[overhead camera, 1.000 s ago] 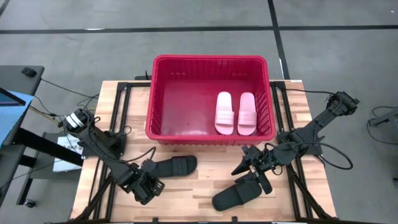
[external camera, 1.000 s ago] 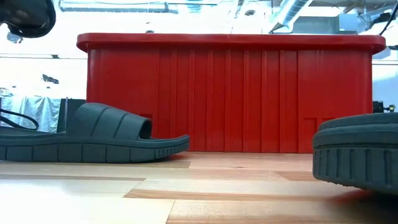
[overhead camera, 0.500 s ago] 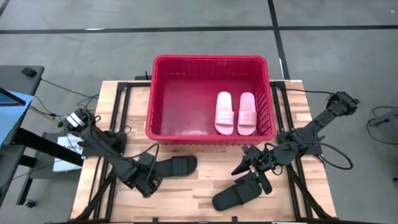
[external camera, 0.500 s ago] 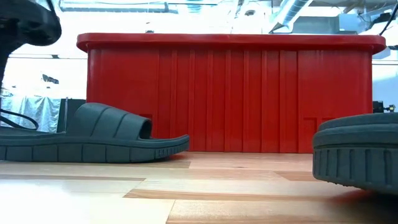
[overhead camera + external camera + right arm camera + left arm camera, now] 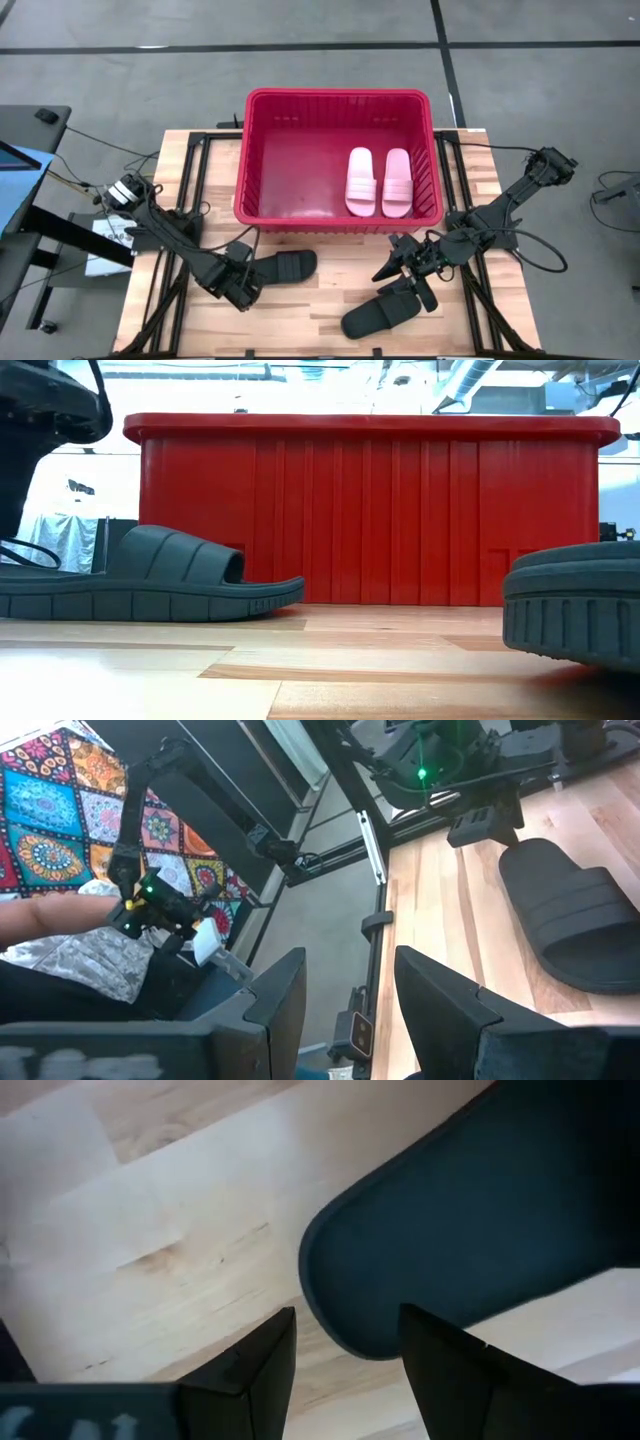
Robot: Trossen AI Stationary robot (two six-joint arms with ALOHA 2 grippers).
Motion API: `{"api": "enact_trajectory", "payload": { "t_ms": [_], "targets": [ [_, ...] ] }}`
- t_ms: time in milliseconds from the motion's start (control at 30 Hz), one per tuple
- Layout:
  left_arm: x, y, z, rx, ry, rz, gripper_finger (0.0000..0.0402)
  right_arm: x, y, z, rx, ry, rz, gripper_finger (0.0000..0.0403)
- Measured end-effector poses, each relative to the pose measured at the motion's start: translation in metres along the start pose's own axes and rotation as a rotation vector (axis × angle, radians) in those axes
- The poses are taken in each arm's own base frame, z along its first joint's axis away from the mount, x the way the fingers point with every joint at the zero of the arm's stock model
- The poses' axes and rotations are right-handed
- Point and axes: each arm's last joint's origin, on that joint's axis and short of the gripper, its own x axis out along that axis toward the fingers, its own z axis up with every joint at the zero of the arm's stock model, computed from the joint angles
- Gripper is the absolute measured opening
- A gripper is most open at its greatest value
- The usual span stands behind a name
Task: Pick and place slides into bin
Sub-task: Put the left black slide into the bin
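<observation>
While two pale pink slides (image 5: pixel 379 182) lie side by side in the right half of the red bin (image 5: pixel 258 150), toes toward the bin's near wall and long axes running front to back, two black slides are out on the wooden table (image 5: pixel 320 300) in front of it. Each sandal is an open-toe shape with one wide strap; the black ones have a ribbed strap and a grooved sole edge. The bin is a large rectangular basket with ribbed walls and a thick rim, standing at the far middle of the table.

One black slide (image 5: pixel 283 267) lies flat just in front of the bin's left half, its long axis across the table, heel end toward the left gripper (image 5: pixel 240 283). That gripper hangs low at the heel, fingers (image 5: pixel 262 1365) parted either side of its rounded end and holding nothing.

Another black slide (image 5: pixel 385 311) lies near the table's front edge, right of centre, angled, with its far end under the right gripper (image 5: pixel 400 262). That gripper's fingers (image 5: pixel 445 1005) stand apart with nothing between them; it does not touch the sandal.
</observation>
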Motion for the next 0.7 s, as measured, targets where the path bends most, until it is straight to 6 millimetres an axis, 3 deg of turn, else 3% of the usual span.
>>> {"api": "enact_trajectory", "payload": {
  "t_ms": [700],
  "targets": [
    [0.043, 0.009, -0.001, -0.027, 0.071, -0.069, 0.0169, 0.000, 0.000, 0.000, 0.000, 0.000, 0.000, 0.0145]
  ]
}}
